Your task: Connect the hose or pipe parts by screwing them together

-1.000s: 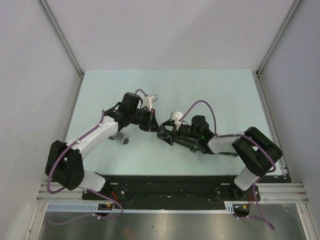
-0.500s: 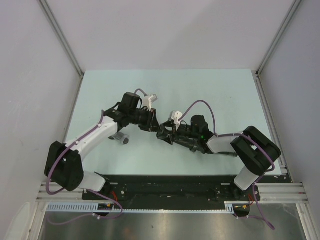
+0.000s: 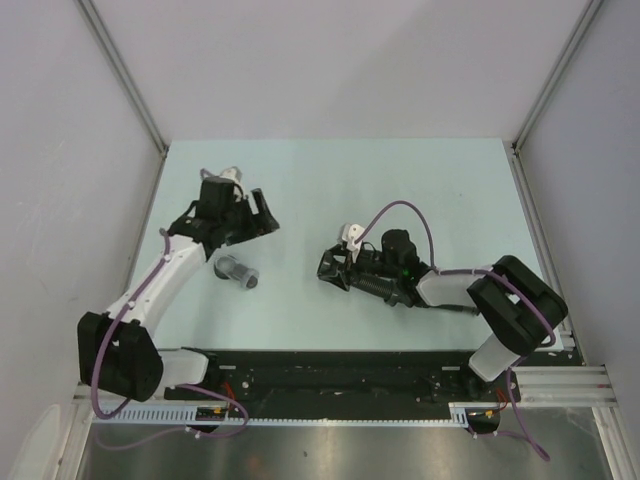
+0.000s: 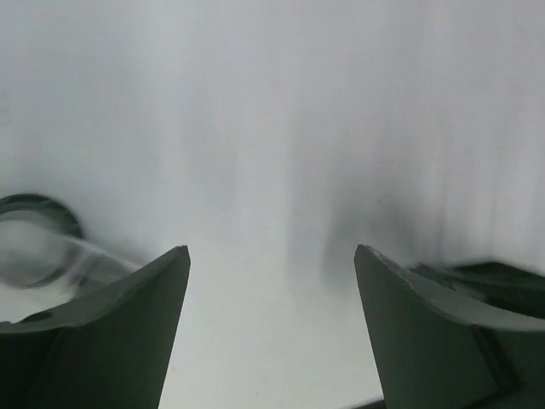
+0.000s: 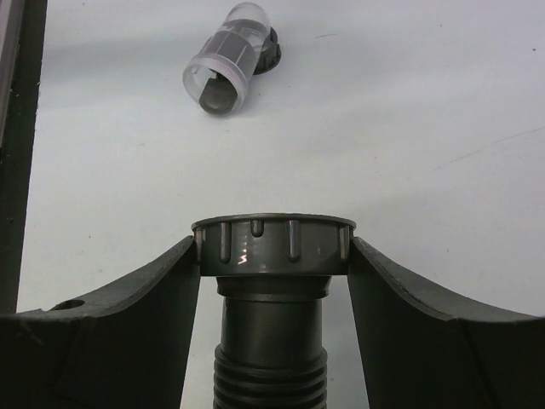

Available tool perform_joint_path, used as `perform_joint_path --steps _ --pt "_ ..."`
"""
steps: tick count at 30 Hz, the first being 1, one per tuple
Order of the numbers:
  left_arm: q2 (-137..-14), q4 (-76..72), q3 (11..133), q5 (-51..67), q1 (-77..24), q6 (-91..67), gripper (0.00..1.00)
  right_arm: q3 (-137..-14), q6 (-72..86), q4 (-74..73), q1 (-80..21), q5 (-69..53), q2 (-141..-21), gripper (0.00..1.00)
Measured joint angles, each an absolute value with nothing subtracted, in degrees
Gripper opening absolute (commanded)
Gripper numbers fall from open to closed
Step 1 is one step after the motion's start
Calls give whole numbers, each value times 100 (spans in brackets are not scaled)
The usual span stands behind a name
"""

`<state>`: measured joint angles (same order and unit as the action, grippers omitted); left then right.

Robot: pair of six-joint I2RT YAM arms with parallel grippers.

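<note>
At the left, the left hand (image 4: 271,256) is seen spread wide and empty above the bench (image 3: 430,190), with nothing between its fingers. Just nearer the arm bases, the short fitting (image 3: 237,271) is found lying on its side on the bench, touched by neither hand. To the right, the right hand (image 5: 272,249) is clenched on the ribbed collar at the end of the black hose (image 5: 271,358), whose body is laid back beneath that arm. The two parts are judged to be unjoined and well apart. From here, the fitting could be rolled away if its round side is nudged by a descending finger, since it is steadied by nothing. The threads could be crossed if the collar is brought in at a tilt, and the flexible hose could be bent off line under a push. The grip on the collar is shown plainly only by the right wrist view. The spacing of hands and parts is given only by the overhead view. The left wrist view is blurred, and the round shape at its left edge cannot be identified.
</note>
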<state>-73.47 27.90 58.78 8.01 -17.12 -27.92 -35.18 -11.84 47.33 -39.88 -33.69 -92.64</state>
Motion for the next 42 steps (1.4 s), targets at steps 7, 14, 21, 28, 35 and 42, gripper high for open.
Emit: perform_joint_path --steps 7,14,21,28,35,42 --pt "-7301 3107 5240 -314 -12 -3736 82 -3518 -1339 4475 -3962 -3382 -9067 30" --pt "-7688 3400 4945 -735 281 -4469 85 -3518 -1413 4353 -3935 -3422 -8960 30" --pt "-7881 3498 4757 -679 235 -5083 88 -3518 -1514 4193 -3935 -3457 -8945 29" --pt "-8215 3494 4757 -530 -23 -5391 88 -3518 -1516 4178 -3938 -3500 -8945 28" --pt "-8462 3492 4757 -399 -213 -5529 73 -3518 -1522 4143 -3964 -3498 -8945 28" --pt "-8597 3430 4755 -231 -261 -5693 19 -3518 -1575 4051 -4029 -3452 -8945 23"
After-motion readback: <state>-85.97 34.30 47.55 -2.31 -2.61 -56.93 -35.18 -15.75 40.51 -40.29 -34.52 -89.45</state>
